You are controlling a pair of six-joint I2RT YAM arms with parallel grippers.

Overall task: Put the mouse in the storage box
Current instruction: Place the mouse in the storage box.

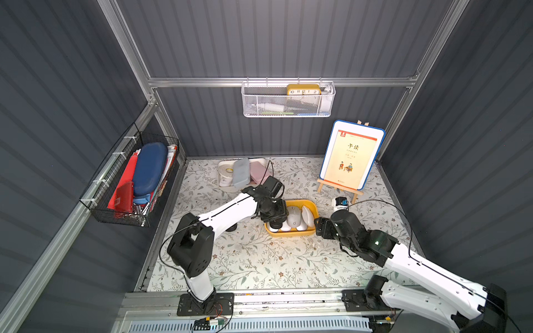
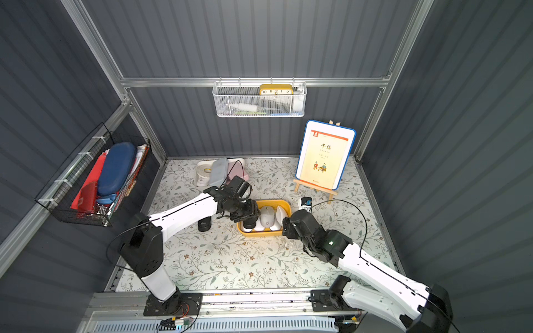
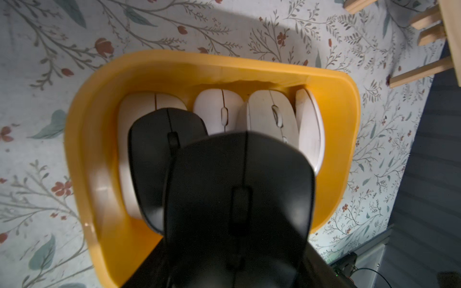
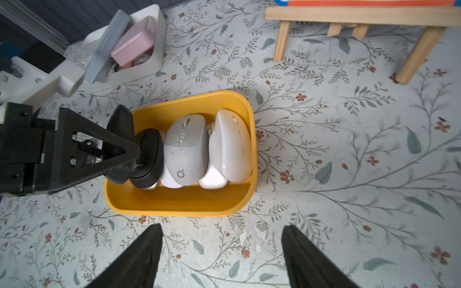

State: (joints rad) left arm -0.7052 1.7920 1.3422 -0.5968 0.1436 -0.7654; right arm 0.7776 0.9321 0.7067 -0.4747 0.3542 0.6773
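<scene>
The storage box [image 1: 291,234] is a shallow yellow tub in mid-table, holding several white mice [image 4: 185,149] and one black mouse [image 4: 149,159] at its left end. My left gripper [image 1: 277,222] hovers over that left end, shut on another black mouse [image 3: 239,199], which fills the left wrist view above the box [image 3: 174,62]. From the right wrist, that held mouse [image 4: 120,139] shows edge-on behind a left finger [image 4: 99,149]. My right gripper [image 4: 222,249] is open and holds nothing. It is raised over the cloth just outside the box's [image 4: 174,203] right side [image 1: 320,227].
A white tray [image 4: 159,49] with cases and tape sits at the back left. A book on a wooden easel [image 1: 350,155] stands at the back right. A small black object [image 2: 204,224] lies under my left arm.
</scene>
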